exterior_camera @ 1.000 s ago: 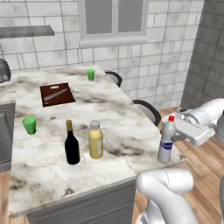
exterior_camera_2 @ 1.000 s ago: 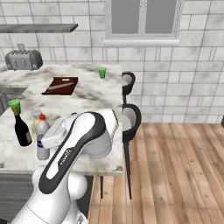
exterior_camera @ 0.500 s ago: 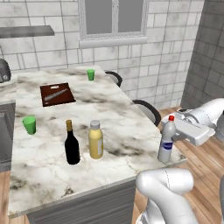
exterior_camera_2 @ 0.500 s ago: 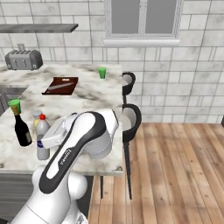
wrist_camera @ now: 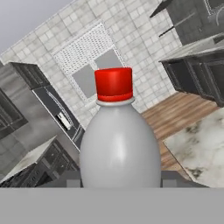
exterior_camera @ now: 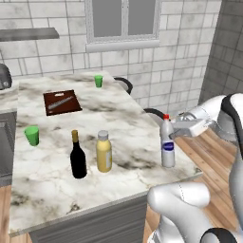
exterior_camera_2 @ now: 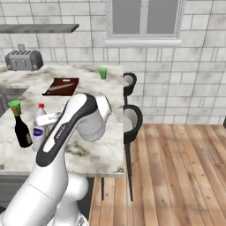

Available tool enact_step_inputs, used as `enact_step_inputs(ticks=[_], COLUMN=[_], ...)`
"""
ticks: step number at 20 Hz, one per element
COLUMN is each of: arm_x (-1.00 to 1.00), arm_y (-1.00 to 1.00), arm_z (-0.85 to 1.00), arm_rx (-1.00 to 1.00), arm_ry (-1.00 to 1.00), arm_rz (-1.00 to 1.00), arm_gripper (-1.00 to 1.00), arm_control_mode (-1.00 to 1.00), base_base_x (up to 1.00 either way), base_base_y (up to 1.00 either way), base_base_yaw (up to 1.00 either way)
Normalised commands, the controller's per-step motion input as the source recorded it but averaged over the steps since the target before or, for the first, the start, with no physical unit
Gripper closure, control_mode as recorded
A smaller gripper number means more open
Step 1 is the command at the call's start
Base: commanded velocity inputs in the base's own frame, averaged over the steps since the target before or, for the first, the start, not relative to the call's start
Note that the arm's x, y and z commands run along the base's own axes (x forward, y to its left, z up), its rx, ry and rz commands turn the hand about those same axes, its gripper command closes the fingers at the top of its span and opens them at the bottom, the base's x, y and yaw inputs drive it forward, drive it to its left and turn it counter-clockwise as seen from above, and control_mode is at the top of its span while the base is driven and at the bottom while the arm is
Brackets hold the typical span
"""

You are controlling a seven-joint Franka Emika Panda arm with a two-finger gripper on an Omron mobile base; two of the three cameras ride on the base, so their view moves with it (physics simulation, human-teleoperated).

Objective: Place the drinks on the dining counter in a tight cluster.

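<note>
I see the gripper (exterior_camera: 174,130) at the upper body of the small red-capped bottle (exterior_camera: 167,146), which is held upright above the dining counter (exterior_camera: 128,114) near its right edge, toward the near corner. From the hand view the bottle (wrist_camera: 119,140) sits dead centre and very close, with grey finger pads (wrist_camera: 171,178) just showing at either side of it at the bottom; they look pressed against its sides, so I read the pincer as clamped on the bottle, whose base looks to be lifted clear of the marble. The wine bottle (exterior_camera: 78,156) and the yellow bottle (exterior_camera: 104,152) stand just beside each other, nearer the middle of the counter and well to the left of the held bottle. In the right base view the red-capped bottle (exterior_camera_2: 39,126) shows just right of the wine bottle (exterior_camera_2: 21,129), partly behind the arm. A green cup (exterior_camera: 32,135) sits toward the left edge, another green cup (exterior_camera: 98,81) at the far end, and a brown cutting board (exterior_camera: 62,102) lies between them on the far half.
</note>
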Motion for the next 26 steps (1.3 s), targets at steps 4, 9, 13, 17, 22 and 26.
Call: enact_step_inputs(ticks=[4, 9, 13, 17, 22, 26], arm_x=[0.39, 0.35, 0.41, 0.23, 0.00, 0.00], arm_y=[-0.06, -0.23, 0.00, 0.05, 0.10, 0.14], arm_z=[0.12, -0.03, -0.18, -0.22, -0.43, -0.20], arm_rx=[-0.12, 0.00, 0.00, 0.00, 0.01, 0.04], arm_ry=[0.16, -0.05, -0.14, -0.13, -0.07, -0.01], arm_rz=[0.06, 0.13, 0.08, 0.02, 0.00, -0.01], arm_gripper=[1.00, 1.00, 1.00, 1.00, 1.00, 1.00], arm_control_mode=[-1.00, -1.00, -1.00, -1.00, -1.00, -1.00], base_base_x=[0.00, 0.00, 0.00, 0.00, 0.00, 0.00], base_base_y=[0.00, 0.00, 0.00, 0.00, 0.00, 0.00], base_base_yaw=[0.00, 0.00, 0.00, 0.00, 0.00, 0.00])
